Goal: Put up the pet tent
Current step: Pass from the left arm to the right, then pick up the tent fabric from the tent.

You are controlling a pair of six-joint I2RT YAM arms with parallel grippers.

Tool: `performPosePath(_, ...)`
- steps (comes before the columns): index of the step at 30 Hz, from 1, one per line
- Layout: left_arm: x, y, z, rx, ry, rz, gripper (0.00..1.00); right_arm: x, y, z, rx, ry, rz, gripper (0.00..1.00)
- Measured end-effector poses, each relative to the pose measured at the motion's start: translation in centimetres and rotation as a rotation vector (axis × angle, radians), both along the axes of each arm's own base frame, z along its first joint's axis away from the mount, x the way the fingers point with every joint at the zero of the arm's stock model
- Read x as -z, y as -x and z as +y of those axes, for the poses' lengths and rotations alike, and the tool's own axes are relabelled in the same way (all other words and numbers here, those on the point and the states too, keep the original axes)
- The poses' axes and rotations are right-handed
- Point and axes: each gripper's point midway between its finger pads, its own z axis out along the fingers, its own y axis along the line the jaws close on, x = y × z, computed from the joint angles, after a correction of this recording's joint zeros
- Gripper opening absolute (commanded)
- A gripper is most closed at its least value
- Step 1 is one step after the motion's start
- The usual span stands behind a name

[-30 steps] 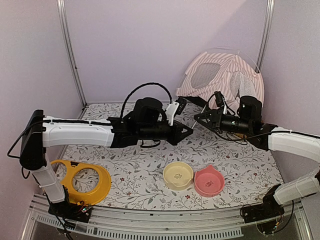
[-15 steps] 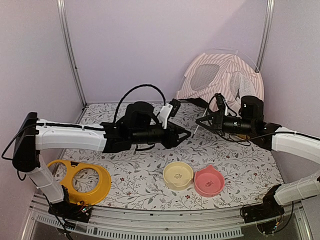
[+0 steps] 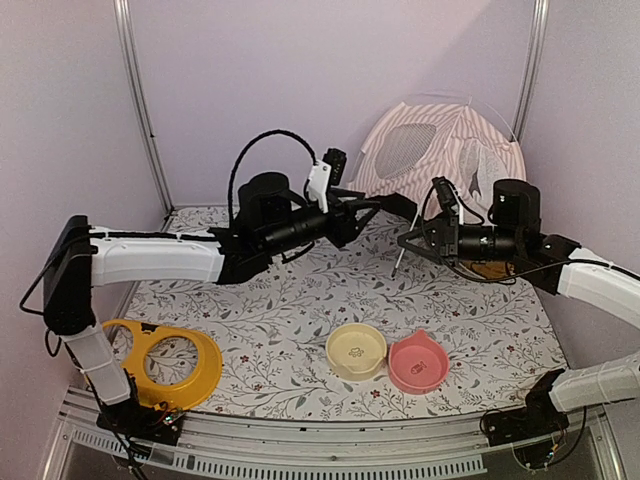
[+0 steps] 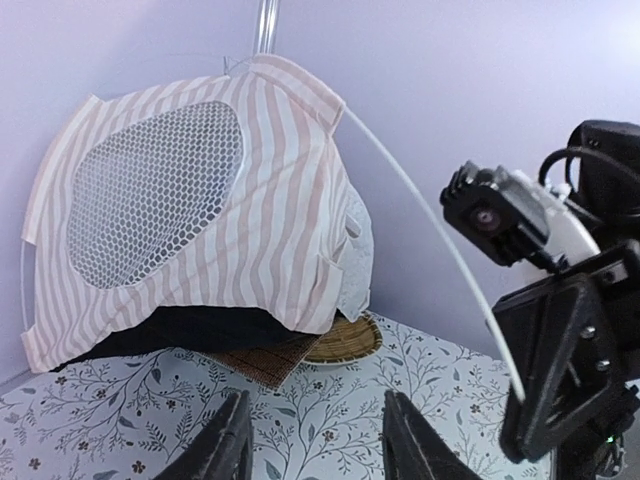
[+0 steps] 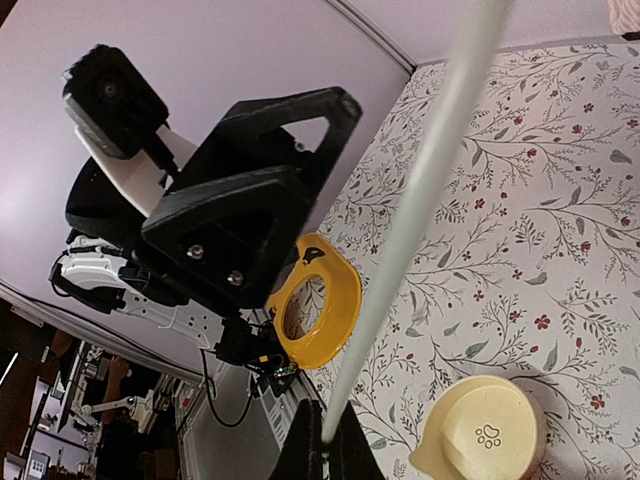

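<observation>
Striped pet tent [image 4: 190,215], left claw [image 4: 315,452] apart, right claw [image 5: 322,446] clamped on pole [image 5: 418,200], visible in every view

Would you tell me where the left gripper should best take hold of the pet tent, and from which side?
Probably the bare clear pole, between the striped fabric of the pet tent and the right gripper shut on it. It arcs free and thin there, so the open left gripper could come from the front, jaws straddling it.

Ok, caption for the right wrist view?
Right fingers shut on the tent's clear pole, cream bowl and yellow ring beyond.
</observation>
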Motion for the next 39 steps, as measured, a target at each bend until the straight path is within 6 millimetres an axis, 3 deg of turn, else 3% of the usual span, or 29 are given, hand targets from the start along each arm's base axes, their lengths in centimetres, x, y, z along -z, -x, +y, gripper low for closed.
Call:
performPosePath(6,2.9,-2.6,-4.5,0.03,-0.016,-0.05,0.46,-1.6,1.5,-0.4,-0.039,-0.008,-0.02,0.0)
performPosePath(11,3.7,-3.5,-6.9,0.048,-0.011,-0.115,0.55,-1.9,2.4,-0.5,-0.07,-0.005,-0.009,0.0)
performPosePath(14,3.1,-3.1,-7.8,0.056,-0.005,-0.16,0.6,-2.2,2.7,-0.5,-0.088,-0.007,-0.009,0.0)
performPosePath(19,0.5,-1.8,-9.7,0.056,0.048,-0.241,0.63,-2.8,3.3,-0.5,-0.112,-0.006,-0.009,0.0)
performPosePath(26,-1.2,-2.4,-11.3,-0.005,0.088,-0.287,0.61,-2.7,3.5,-0.5,-0.122,0.001,0.0,0.0)
performPosePath(39,2.8,-5.0,-12.1,-0.113,0.04,-0.236,0.65,-3.2,3.7,-0.6,-0.125,0.007,0.003,0.0)
